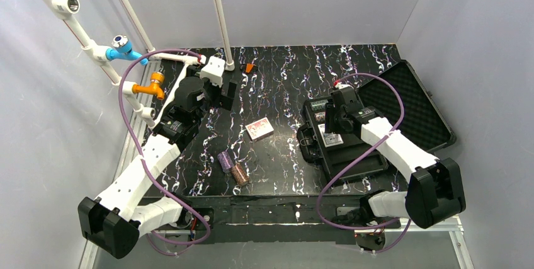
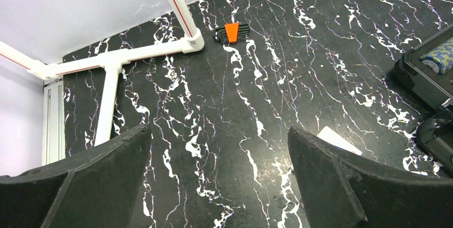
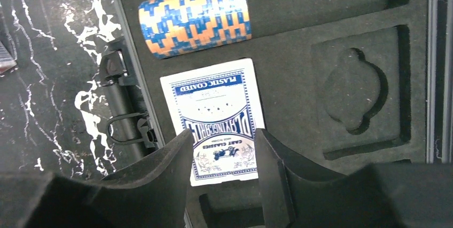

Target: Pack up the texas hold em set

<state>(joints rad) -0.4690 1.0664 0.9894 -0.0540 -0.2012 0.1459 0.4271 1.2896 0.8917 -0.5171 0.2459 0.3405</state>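
In the open case (image 1: 410,101) a deck of cards (image 3: 216,110) lies with a roll of chips (image 3: 195,17) behind it. Left of the case lie a second deck (image 1: 259,128) and two chip rolls (image 1: 232,167).

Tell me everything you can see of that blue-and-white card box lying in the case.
The card box is a flat white rectangle printed in blue, with "PLASTIC COATED" legible. It looks like thin cardboard. It lies flat in a recess of the case's dark foam, beside a roll of blue-and-orange chips. The right gripper is closing above one end.
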